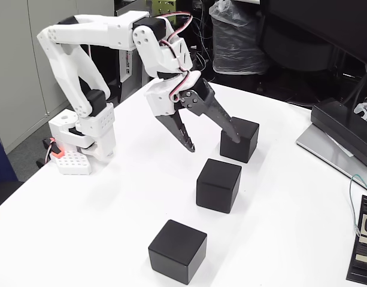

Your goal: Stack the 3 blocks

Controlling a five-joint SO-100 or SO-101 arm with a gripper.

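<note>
The fixed view stands off the arm, raised at the near edge of the smooth white table [279, 179], looking down at a slant toward twelve o'clock. It sits fairly close: the white jointed plastic arm [99, 42] lies at ten o'clock, office clutter beyond the far edge.

A white desk [111, 239] with a rounded edge fills most of the fixed view under even, bright indoor light. Past its left edge lies grey carpeted floor [27, 149], and pale grey cabinet doors [15, 66] line the wall behind. At the back, dark clutter stands in shadow, including what may be a bin lined with a clear plastic bag [234, 36]. To the right sit a closed grey laptop [330, 149] and a black monitor base [345, 128]. A flat black device with a white label [363, 248] rests near the right edge.
</note>
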